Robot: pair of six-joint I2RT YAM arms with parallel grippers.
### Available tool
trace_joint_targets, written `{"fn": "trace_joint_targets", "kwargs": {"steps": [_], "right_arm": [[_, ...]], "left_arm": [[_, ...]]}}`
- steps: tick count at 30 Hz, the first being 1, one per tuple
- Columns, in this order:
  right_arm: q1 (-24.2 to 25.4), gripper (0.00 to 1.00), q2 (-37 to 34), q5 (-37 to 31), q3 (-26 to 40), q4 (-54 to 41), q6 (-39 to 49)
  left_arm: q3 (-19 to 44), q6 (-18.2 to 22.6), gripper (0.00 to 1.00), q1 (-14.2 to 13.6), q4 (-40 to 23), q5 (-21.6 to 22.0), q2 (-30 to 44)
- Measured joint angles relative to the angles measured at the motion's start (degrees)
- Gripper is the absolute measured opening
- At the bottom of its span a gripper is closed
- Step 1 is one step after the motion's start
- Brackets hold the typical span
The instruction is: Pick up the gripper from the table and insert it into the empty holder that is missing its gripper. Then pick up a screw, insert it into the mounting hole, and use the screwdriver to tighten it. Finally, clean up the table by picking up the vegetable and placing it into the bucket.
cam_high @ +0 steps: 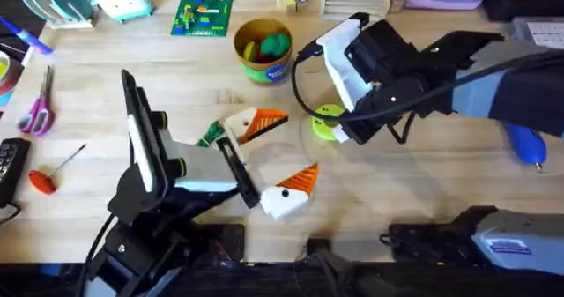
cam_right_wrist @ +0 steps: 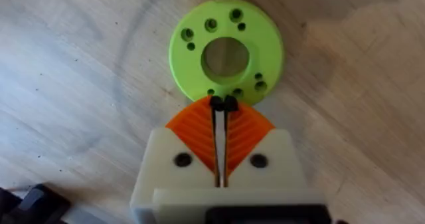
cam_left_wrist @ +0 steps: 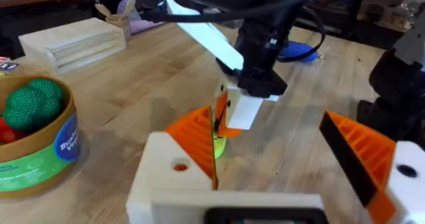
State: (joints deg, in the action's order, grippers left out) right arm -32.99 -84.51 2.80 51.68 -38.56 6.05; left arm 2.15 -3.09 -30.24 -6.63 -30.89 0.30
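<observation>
We cannot make out the holder or a loose orange finger, and most of the vegetable is hidden behind the left arm; only a dark green scrap shows on the desk, just beside the left gripper. That gripper stands wide, one orange finger well apart from the other. The screwdriver is partly cut off under the right arm, near the desk's right edge. Our right gripper is nearly shut and empty, at the rim of the lime-green disc. The bucket stands farther back, holding toy food, well apart from the vegetable.
</observation>
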Motion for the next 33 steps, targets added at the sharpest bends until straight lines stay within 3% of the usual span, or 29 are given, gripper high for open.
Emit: {"fn": "trace_joint_targets", "kwargs": {"steps": [5,17,26,33], "right_arm": [[0.0,0.013,0.0,0.0,0.0,0.9,0.0],[0.0,0.008,0.0,0.0,1.0,0.0,0.0],[0.0,0.008,0.0,-3.3,10.7,-9.6,1.0],[-0.5,0.008,0.0,-5.0,22.1,-20.1,3.4]], "left_arm": [[0.0,0.0,0.994,0.0,0.0,0.0,0.0],[0.0,0.0,0.993,0.0,0.0,0.0,0.0],[0.0,0.0,0.993,0.0,0.0,0.0,0.0],[0.0,0.0,0.993,0.0,0.0,0.0,0.0]]}}
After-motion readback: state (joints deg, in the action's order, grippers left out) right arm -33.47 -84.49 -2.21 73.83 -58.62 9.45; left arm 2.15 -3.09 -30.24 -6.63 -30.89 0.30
